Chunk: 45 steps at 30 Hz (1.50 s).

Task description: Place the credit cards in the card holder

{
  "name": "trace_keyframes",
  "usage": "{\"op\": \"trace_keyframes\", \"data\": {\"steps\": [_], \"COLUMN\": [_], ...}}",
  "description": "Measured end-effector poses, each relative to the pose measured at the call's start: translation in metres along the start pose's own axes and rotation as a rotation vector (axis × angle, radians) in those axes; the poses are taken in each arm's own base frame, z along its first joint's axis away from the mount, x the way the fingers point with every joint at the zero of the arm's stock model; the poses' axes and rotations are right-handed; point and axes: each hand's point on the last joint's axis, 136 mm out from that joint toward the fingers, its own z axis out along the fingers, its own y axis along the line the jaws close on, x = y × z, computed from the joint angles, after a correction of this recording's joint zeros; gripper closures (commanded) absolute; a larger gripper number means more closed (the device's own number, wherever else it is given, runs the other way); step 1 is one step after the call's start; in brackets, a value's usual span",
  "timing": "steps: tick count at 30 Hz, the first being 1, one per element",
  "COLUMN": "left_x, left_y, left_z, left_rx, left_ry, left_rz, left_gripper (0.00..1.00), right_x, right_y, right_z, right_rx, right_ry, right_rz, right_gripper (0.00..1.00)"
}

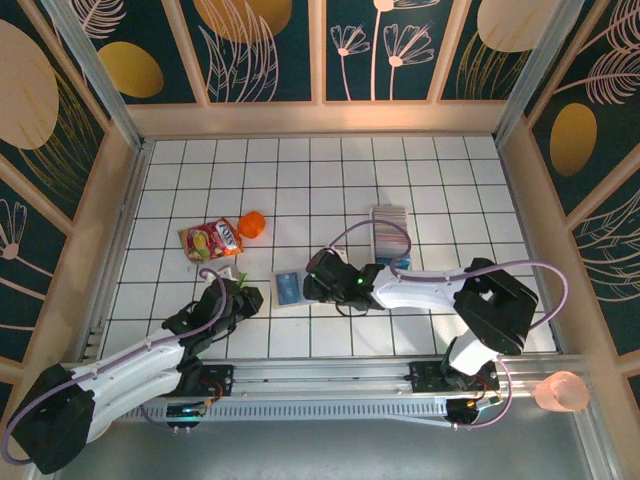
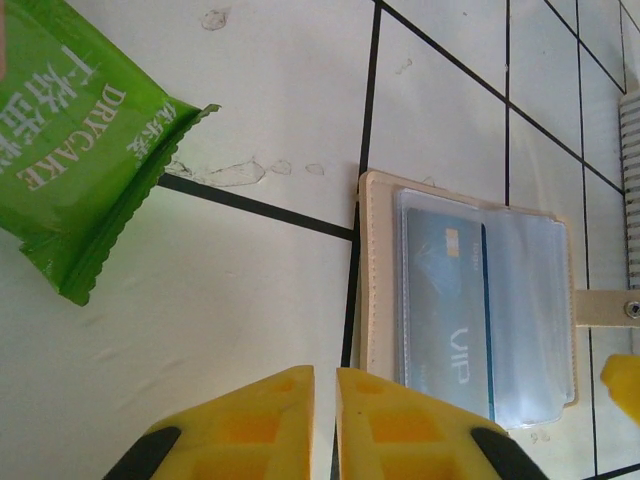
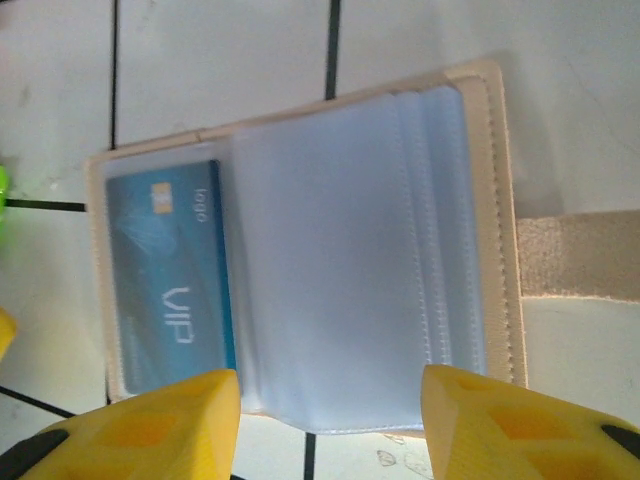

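1. The left gripper (image 2: 324, 420) has its jaws nearly together and empty, beside the card holder (image 1: 288, 288)
2. The card holder lies open on the worktop (image 1: 200, 170); its clear sleeves look floppy, so its stiffer beige edge is likely the place to pin it
3. The right gripper (image 3: 330, 385) has its jaws apart, above it
4. The credit cards (image 1: 390, 232) lie beyond, thin and probably slick; pinch an edge

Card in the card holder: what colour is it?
The card is blue with white VIP lettering; best in the right wrist view.
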Motion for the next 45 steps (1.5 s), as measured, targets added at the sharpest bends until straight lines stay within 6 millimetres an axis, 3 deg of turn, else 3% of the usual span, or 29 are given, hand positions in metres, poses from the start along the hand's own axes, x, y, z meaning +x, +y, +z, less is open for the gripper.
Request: {"op": "trace_keyframes", "data": {"steps": [7, 31, 45], "left_x": [0.0, -0.004, -0.005], "left_y": [0.0, -0.008, -0.008], "left_z": [0.0, -0.004, -0.004], "left_rx": [0.001, 0.036, 0.041], "left_ry": [0.001, -0.017, -0.021], "left_rz": [0.0, -0.003, -0.01], "left_gripper": [0.85, 0.86, 0.89], "right_x": [0.01, 0.007, 0.007], "right_y": [-0.009, 0.036, 0.059], "right_z": [0.016, 0.031, 0.028], "right_rx": [0.039, -0.121, -0.207], "right_ry": [0.034, 0.068, 0.059], "right_rz": [-0.003, 0.026, 0.039], "right_gripper": [0.49, 0.46, 0.46]}}
